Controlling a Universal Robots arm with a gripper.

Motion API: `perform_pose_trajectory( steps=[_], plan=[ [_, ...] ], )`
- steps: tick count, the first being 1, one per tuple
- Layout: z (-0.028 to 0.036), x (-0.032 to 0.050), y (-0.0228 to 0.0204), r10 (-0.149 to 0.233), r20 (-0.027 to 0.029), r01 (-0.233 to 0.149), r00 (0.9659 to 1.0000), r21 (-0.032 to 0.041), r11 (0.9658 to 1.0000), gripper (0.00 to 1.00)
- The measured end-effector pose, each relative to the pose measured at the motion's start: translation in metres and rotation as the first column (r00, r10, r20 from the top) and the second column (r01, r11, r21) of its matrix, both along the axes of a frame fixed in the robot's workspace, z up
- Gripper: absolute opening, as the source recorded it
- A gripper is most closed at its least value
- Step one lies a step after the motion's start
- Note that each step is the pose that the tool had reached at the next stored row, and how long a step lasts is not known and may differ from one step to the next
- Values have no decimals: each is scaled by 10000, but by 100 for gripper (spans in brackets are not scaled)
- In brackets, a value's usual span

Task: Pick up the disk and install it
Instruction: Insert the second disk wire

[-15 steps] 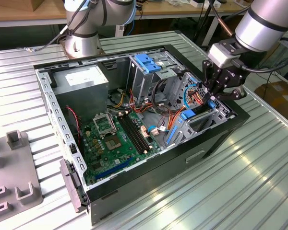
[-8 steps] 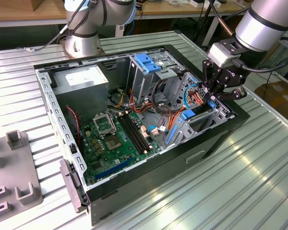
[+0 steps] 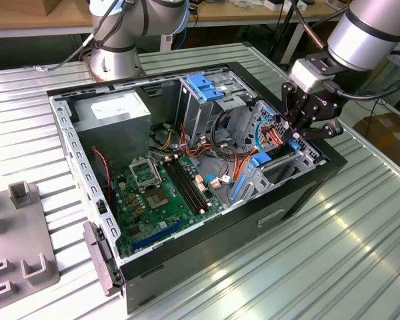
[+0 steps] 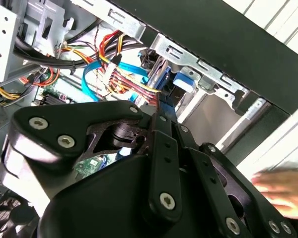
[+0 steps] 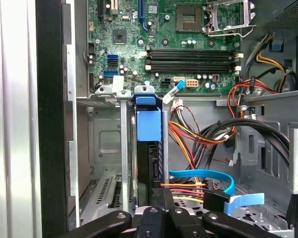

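One disk [image 5: 148, 134], standing on edge in its blue bracket, sits in the drive bay [image 5: 105, 148] at the case [image 3: 307, 200] front, between the bay's metal rails; gripper [image 3: 305, 123] is right over its end at the case corner; links look drawn together over the disk's near end in the first wrist view, but whether it's clenched on the disk or just pressing it, can't tell. To do this well: keep the disk square to the rails, push straight along the slot, don't snag the orange and blue cables [image 5: 198, 186] just beside it; stop once the bracket tab seats. Case lies open on a ribbed metal table [image 3: 267, 280]; grey fixture [image 3: 17, 247] at the exterior view's left; second arm base [image 3: 117, 50] behind; benches and a cardboard box [image 3: 387, 130] beyond.
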State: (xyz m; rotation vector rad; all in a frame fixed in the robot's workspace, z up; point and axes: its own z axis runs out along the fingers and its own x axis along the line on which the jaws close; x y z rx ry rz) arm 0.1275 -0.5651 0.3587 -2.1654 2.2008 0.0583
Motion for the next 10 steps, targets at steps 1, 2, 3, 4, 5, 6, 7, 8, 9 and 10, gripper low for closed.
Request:
perform_pose_trajectory(
  steps=[1,2,3,4,5,6,7,8,9,10],
  plan=[
    [50,0,0,5,0,-5,10000,-1,10000,10],
    [96,-1,0,15,-10,-15,10000,0,10000,10],
    [127,-2,0,28,-37,-28,10000,1,10000,10],
    [154,-2,1,36,-51,-36,10000,0,10000,10],
    [216,-1,1,51,-62,-51,10000,1,10000,10],
    [256,-1,1,57,-66,-57,10000,0,10000,10],
    [288,-1,1,60,-71,-60,10000,0,10000,10],
    [333,-1,2,63,-76,-63,10000,2,10000,10],
    [364,-1,3,64,-78,-64,9999,0,10000,10],
    [389,-1,6,67,-82,-67,9999,-1,10000,10]
  ],
)
